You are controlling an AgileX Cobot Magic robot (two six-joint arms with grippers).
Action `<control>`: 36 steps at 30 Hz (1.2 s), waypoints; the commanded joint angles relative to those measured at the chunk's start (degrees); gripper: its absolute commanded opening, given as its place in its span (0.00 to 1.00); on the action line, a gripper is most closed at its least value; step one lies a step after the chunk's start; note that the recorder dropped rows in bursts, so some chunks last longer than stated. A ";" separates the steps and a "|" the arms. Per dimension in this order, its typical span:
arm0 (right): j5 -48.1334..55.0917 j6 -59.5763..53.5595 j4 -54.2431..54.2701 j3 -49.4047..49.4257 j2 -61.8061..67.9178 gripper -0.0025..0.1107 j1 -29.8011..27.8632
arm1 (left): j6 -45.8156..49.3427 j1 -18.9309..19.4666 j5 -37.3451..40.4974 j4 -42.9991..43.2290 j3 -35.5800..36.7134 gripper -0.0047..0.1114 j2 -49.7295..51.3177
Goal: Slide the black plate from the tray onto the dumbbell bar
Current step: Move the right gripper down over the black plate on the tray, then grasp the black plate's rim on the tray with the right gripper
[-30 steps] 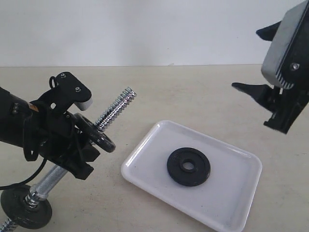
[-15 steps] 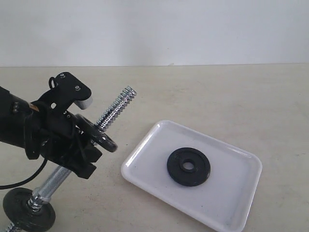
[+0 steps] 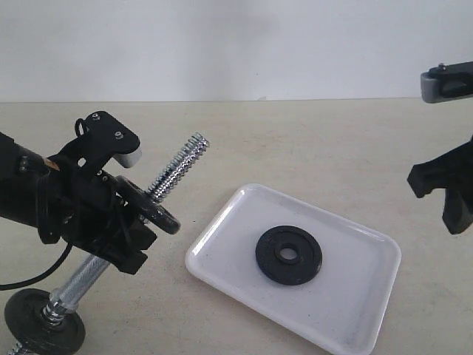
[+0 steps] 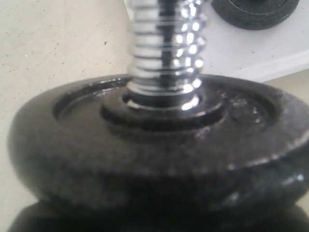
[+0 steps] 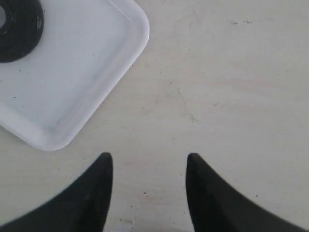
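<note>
The black plate (image 3: 289,254) lies flat in the white tray (image 3: 222,240), a little left of the tray's middle. My left gripper (image 3: 126,233) is shut on the dumbbell bar (image 3: 176,168), which slants up with its threaded end free. One black disc (image 3: 151,211) sits on the bar just above the jaws and another (image 3: 44,325) at the low end. The left wrist view shows that upper disc (image 4: 159,145) and the threaded rod (image 4: 164,48) close up. My right gripper (image 3: 443,196) hovers open at the right edge, beyond the tray's corner (image 5: 125,43); the plate (image 5: 17,29) lies off to one side.
The beige tabletop (image 3: 310,140) stretches behind the tray to a white wall. A black cable (image 3: 37,275) loops under the left arm.
The right arm was high at the right a second ago, left the view, and now shows lower at the right edge. The left arm and the bar have barely shifted.
</note>
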 commanded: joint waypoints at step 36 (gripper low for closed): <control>-26.42 -8.98 13.78 -0.49 20.95 0.62 13.31 | -0.94 -0.05 -3.15 -4.48 -1.30 0.08 -2.54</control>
